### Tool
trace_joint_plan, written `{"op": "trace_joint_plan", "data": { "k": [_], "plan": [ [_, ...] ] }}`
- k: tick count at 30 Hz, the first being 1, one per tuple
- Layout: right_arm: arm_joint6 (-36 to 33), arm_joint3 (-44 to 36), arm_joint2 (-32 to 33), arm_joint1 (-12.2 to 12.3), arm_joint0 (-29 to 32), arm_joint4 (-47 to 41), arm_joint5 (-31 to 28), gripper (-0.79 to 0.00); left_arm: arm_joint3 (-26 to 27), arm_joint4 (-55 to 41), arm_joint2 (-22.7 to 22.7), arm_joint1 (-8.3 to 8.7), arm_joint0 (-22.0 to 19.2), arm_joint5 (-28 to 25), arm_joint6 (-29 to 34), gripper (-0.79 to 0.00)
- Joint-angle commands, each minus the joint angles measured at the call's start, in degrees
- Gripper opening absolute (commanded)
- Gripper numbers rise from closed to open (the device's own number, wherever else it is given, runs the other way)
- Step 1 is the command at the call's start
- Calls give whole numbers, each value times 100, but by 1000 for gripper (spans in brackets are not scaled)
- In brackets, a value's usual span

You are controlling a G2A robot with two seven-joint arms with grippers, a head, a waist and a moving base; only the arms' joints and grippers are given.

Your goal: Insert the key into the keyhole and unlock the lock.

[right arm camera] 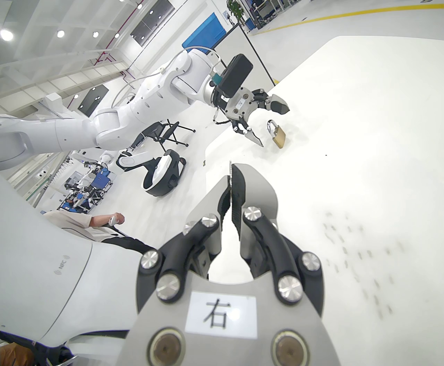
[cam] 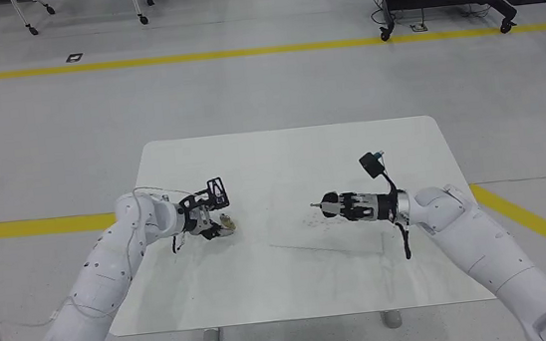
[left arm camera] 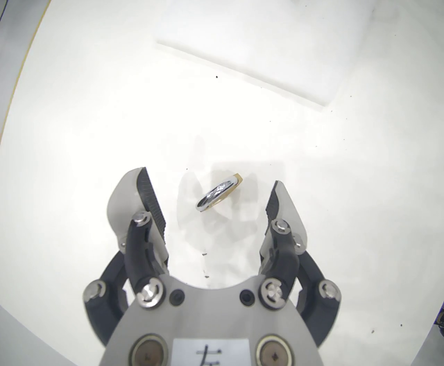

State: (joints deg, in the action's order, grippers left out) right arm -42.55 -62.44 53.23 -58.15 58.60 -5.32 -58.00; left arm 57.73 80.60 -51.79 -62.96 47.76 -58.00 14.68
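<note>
Small brass padlock, steel shackle, on white tabletop inside spread left tool; right tool pinches thin silver key. Risk: padlock skids on closing.

the lock lies on the table's left half just beside the left gripper, and the key sits in the right gripper, well apart to the right.

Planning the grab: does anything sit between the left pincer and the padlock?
Nothing visible does. The padlock lies on the table just ahead of the open left pincer, with only bare surface between them.
</note>
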Motion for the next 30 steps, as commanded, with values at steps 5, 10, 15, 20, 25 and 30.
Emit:
{"op": "trace_joint_plan", "data": {
  "k": [5,10,15,20,25,30],
  "plan": [
    [0,0,0,0,0,0,0,-785,87,-80,184,38,-24,0,43,-606],
    [0,0,0,0,0,0,0,-785,70,-193,344,67,-85,0,18,-785],
    [0,0,0,0,0,0,0,-785,28,-410,460,114,-130,0,-126,-785],
    [0,0,0,0,0,0,0,-785,-27,-689,502,169,-172,0,-277,-785],
    [0,0,0,0,0,0,0,-785,-124,-951,582,166,-252,0,81,-785],
    [0,0,0,0,0,0,0,-785,-122,-1152,694,133,-313,0,351,-785]
  ]
}}
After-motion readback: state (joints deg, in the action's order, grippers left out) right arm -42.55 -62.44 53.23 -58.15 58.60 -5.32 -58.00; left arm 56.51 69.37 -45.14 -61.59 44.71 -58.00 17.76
